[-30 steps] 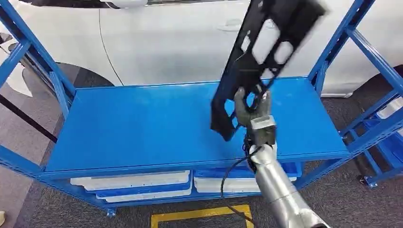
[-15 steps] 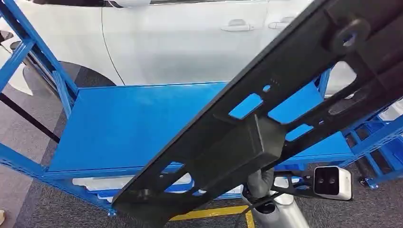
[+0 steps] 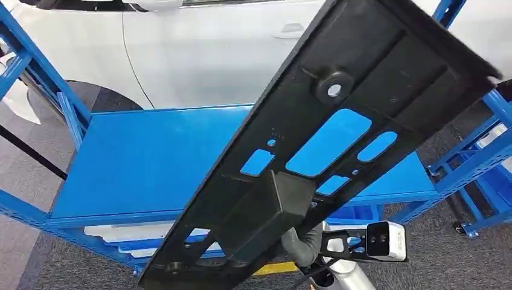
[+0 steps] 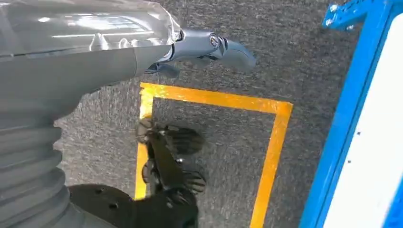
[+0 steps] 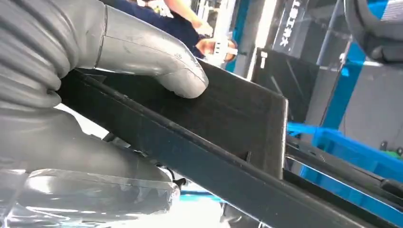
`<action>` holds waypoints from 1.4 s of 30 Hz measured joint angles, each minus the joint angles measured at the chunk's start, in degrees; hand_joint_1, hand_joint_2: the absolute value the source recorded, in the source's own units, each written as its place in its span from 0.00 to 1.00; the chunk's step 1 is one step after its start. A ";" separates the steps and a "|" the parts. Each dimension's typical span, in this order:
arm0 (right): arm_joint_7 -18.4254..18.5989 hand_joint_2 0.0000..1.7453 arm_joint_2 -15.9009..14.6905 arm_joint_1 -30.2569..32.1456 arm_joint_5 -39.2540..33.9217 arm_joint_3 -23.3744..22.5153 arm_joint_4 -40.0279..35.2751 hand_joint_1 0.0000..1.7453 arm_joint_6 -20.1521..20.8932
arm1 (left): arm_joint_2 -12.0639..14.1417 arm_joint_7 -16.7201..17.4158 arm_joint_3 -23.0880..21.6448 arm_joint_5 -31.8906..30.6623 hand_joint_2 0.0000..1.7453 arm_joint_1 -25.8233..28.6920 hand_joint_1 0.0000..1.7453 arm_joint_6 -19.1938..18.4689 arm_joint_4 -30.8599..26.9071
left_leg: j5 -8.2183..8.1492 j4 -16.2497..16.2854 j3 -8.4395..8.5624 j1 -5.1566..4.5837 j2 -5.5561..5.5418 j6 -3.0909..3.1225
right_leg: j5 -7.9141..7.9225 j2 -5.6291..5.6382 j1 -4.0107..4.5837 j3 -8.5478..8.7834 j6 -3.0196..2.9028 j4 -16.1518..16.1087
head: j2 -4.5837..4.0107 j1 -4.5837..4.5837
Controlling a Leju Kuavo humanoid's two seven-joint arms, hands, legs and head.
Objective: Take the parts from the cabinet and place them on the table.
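Observation:
A long black plastic part (image 3: 392, 72) with several cut-outs is held up close in the head view, slanting from lower left to upper right. My right hand (image 3: 302, 244) grips it from beneath near its lower middle, mostly hidden by the part. In the right wrist view the grey thumb (image 5: 161, 61) presses on the part's flat black face (image 5: 237, 118). My left hand (image 4: 199, 47) hangs over the carpet and holds nothing, its thumb stretched out. Behind the part, the top shelf (image 3: 157, 157) of the blue cabinet is bare.
White and blue bins stand on the cabinet's lower shelf. A white car (image 3: 211, 54) stands behind the cabinet. Another blue rack (image 3: 483, 163) is at the right. Yellow tape (image 4: 214, 99) marks a square on the grey carpet. A person (image 5: 190, 23) is in the background of the right wrist view.
My right hand has drawn back from over the shelf toward my body, swinging the black part up close to the head camera; since half a second ago the part has tilted more steeply.

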 joint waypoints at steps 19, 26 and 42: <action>-0.87 1.00 -2.34 5.52 6.75 -1.14 -6.93 1.00 -6.48 | 0.79 3.46 -1.07 -3.04 1.00 -0.17 0.00 -0.39 0.00 | 6.06 -0.43 -5.05 0.23 0.26 -0.85 | -4.26 0.35 -1.11 5.25 1.02 -0.85 | 0.00 0.00; -0.87 1.00 -2.34 7.02 7.78 -2.17 -9.21 1.00 -7.37 | 0.92 4.38 -2.01 -4.85 1.00 -0.08 0.00 -0.31 0.00 | -6.00 17.99 -9.75 0.63 0.22 -1.76 | -0.51 -0.01 -0.71 0.93 -0.68 -1.04 | 0.00 0.00; -0.87 1.00 -3.80 7.30 2.56 -3.69 -10.91 1.00 -4.53 | 1.57 6.34 -3.10 -5.29 1.00 -0.23 0.00 0.02 0.00 | 4.10 -2.15 -2.45 0.20 0.75 1.45 | -7.57 0.12 -1.66 -4.46 3.33 15.78 | 0.00 0.00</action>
